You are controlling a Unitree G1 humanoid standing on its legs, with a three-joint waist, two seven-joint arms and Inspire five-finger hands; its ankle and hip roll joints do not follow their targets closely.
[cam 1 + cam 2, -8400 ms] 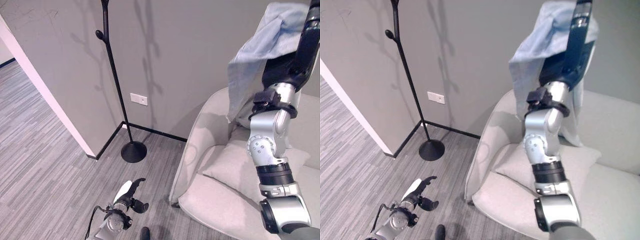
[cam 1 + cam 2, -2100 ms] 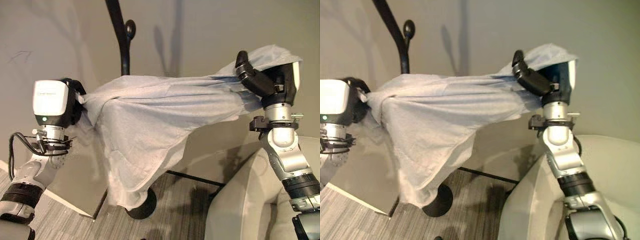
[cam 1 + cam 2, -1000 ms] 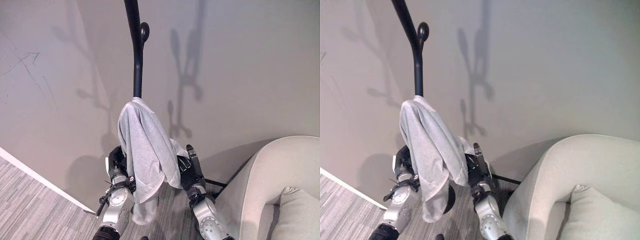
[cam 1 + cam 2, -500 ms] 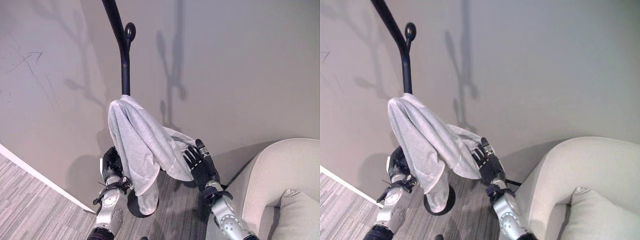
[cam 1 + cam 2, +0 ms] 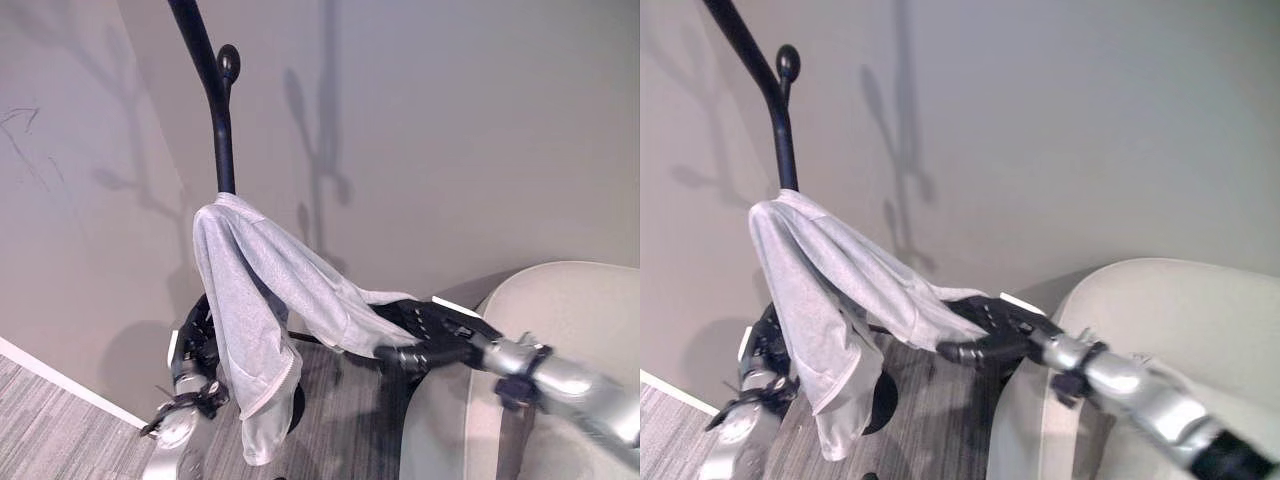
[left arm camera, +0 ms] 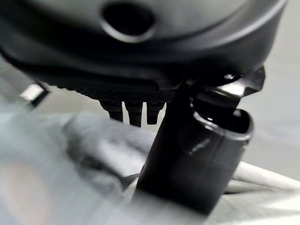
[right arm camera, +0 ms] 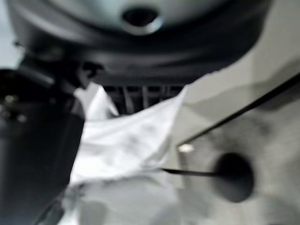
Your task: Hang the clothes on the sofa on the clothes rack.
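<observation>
One grey garment (image 5: 255, 300) hangs draped over one black clothes rack (image 5: 215, 110). Open right hand (image 5: 425, 335) touches its trailing end; left hand (image 5: 195, 345) sits behind the cloth, fingers' state unclear. One sofa (image 5: 560, 310) stands right.

Home living room, pale sofa (image 5: 560, 310), black clothes rack (image 5: 212, 100), wood-look floor (image 5: 60, 440)

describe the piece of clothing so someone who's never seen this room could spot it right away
Find the black clothes rack standing against the grey wall, left of the pale sofa. The light grey garment is draped over the rack's pole below the knobbed hook, one end hanging toward the floor. Its other end stretches sideways onto the right robot hand; it is the only soft, pale cloth on the dark rack.
</observation>
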